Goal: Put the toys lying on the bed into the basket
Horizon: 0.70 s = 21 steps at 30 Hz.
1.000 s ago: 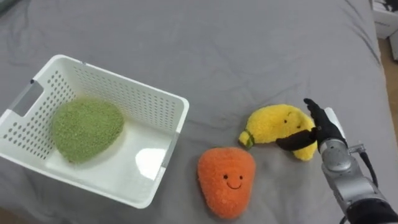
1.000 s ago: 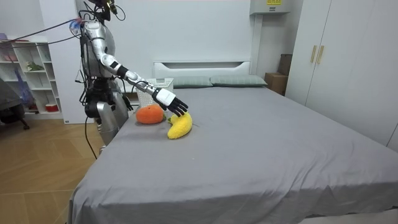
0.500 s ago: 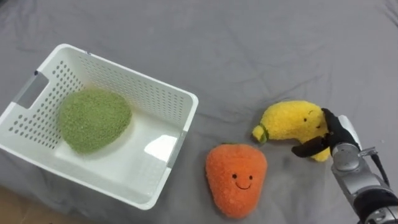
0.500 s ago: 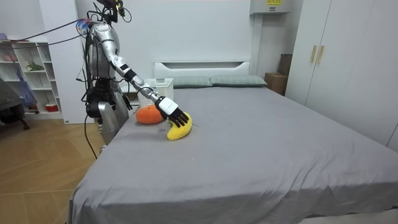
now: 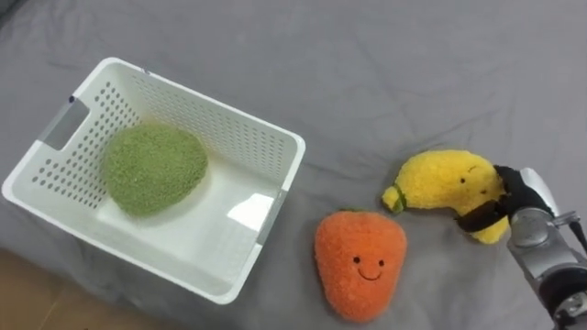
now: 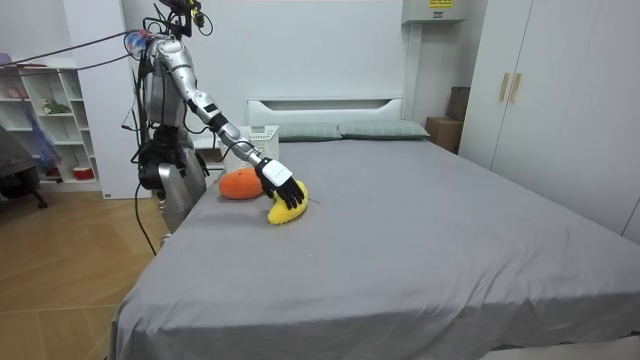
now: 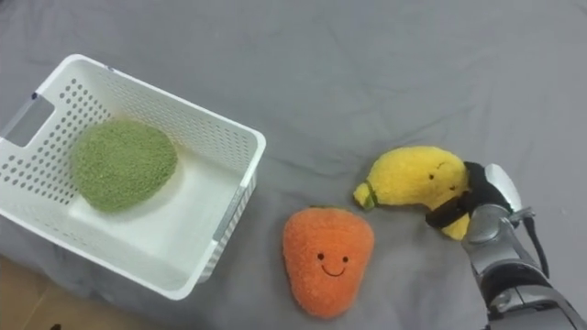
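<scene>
Plush toys lie on a grey bed (image 5: 367,64) in front of the robot, which stands at the bed's corner on the room view's left with its right arm stretched out over the cover. The right hand (image 5: 512,191) is at the far end of a yellow banana toy (image 5: 445,179), fingers behind it and the dark thumb curled across its lower side, but the hand is not yet clamped on the toy. The banana rests on the cover, its green stem pointing toward the basket.

An orange carrot toy (image 5: 359,264) with a stitched smile lies close to the banana's stem end, nearer the robot. It sits roughly between the banana and a white perforated basket (image 5: 229,128), with a strip of bare cover between it and the basket's corner. A round green plush toy (image 5: 154,168) sits inside the basket against its left wall. A handle slot is cut in the basket's left end.

In the room view, pillows (image 6: 340,130) lie by the white headboard (image 6: 325,106), a pale wardrobe (image 6: 540,100) stands at the right and an open shelf (image 6: 40,120) at the left. A yellow sign (image 6: 437,3) high on the wall is too small to read.
</scene>
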{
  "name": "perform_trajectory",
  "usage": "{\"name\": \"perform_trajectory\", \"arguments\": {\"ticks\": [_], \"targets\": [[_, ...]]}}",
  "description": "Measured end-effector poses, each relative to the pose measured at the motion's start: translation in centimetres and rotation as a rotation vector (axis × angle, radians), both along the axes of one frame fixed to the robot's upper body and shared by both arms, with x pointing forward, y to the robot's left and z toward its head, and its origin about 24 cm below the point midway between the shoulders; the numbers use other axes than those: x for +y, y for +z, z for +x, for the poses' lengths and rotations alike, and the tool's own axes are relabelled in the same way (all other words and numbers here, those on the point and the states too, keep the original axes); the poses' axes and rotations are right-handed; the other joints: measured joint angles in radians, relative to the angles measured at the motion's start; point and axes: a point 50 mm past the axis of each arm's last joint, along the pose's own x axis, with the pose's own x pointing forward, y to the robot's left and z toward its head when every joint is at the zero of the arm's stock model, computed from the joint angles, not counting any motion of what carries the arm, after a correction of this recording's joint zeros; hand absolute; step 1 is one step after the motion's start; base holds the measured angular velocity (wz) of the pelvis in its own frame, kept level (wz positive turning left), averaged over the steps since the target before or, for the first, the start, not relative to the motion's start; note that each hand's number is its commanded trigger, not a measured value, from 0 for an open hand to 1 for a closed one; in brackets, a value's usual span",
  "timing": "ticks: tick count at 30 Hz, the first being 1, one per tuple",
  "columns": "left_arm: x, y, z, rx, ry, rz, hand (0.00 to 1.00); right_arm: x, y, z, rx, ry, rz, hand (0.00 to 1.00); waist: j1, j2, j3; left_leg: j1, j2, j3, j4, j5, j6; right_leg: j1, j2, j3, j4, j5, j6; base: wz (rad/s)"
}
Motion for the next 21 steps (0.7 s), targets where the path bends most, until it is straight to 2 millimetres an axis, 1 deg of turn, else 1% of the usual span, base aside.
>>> {"name": "perform_trajectory", "arguments": {"ticks": [3, 6, 13, 21], "targets": [[-0.21, -0.08, 0.01, 0.001, 0.001, -0.011, 0.0, -0.19, 0.18, 0.09, 0.006, -0.001, -0.011, 1.0, 0.0, -0.001, 0.0003, 0.0, -0.001, -0.005, -0.001, 0.002, 0.001, 0.0, -0.001, -0.001, 0.0, 0.0, 0.0, 0.0], [-0.54, -0.18, 0.08, 0.004, -0.016, -0.026, 0.0, -0.15, -0.13, -0.12, 0.037, 0.008, -0.027, 1.0, 0.0, -0.001, 0.001, -0.003, -0.006, -0.008, -0.002, 0.006, 0.003, 0.0, -0.005, -0.005, 0.0, 0.0, 0.0, 0.04], [-0.39, -0.05, 0.41, -0.002, -0.024, -0.022, 0.0, -0.14, -0.51, -0.41, 0.072, 0.017, -0.034, 1.0, 0.006, -0.014, 0.0076, -0.008, -0.008, -0.014, -0.002, 0.009, 0.006, -0.002, -0.009, -0.015, 0.002, 0.0, 0.0, 0.03], [-0.09, 0.18, 0.77, -0.02, -0.032, -0.018, 0.0, -0.16, -0.5, -0.42, 0.071, 0.016, -0.031, 1.0, -0.005, -0.015, 0.0071, -0.014, -0.009, -0.016, 0.001, 0.009, 0.005, -0.002, -0.009, -0.028, 0.001, 0.0, 0.0, 0.04]]}}
